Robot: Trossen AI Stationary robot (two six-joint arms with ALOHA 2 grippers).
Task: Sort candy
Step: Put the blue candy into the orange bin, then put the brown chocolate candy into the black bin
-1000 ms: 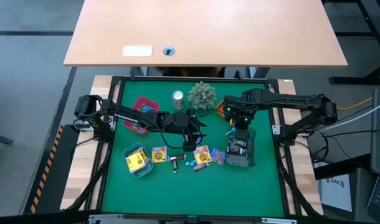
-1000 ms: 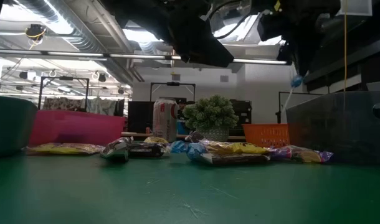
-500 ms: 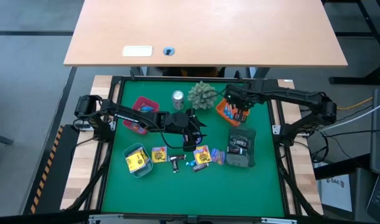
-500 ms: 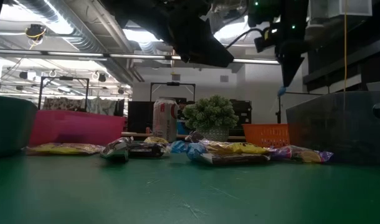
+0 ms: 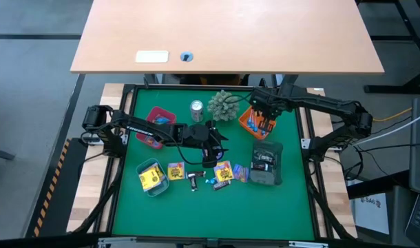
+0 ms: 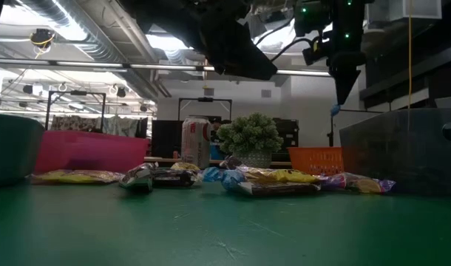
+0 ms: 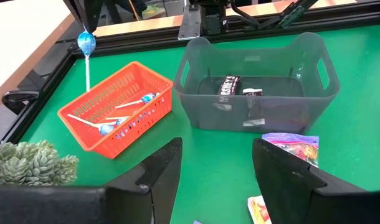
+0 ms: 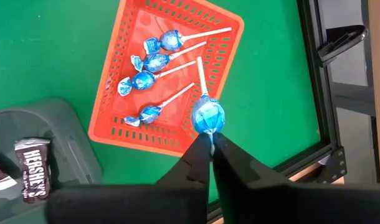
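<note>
My right gripper (image 8: 210, 142) hangs over the orange basket (image 8: 109, 112) at the table's far right, shut on a blue-wrapped lollipop (image 8: 208, 116). The same lollipop (image 7: 85, 42) shows in the left wrist view with its white stick hanging down. Several blue lollipops (image 8: 154, 62) lie in the basket. My left gripper (image 7: 215, 177) stands open above the loose candy (image 5: 222, 172) at the table's middle, touching nothing. Dark brown bars (image 7: 226, 87) lie in the grey bin (image 7: 314, 68). My right gripper pinches the lollipop's twisted wrapper end (image 8: 209, 132), just above the blue head, between its two fingertips. The fingers come from above, pointing down. The lollipop hangs clear above the basket, head up, its stick (image 8: 201, 78) pointing down.
A teal bin with yellow packets (image 5: 151, 178) stands at the near left and a pink tray (image 5: 158, 124) at the far left. A silver can (image 5: 196, 108) and a green plant ball (image 5: 224, 105) stand at the far middle. Yellow packets (image 5: 175, 170) lie loose on the green mat.
My right gripper has swung from above the grey bin toward the table's far edge and turned, carrying the blue lollipop. It now hangs over the orange basket, where it has slowed almost to a stop.
</note>
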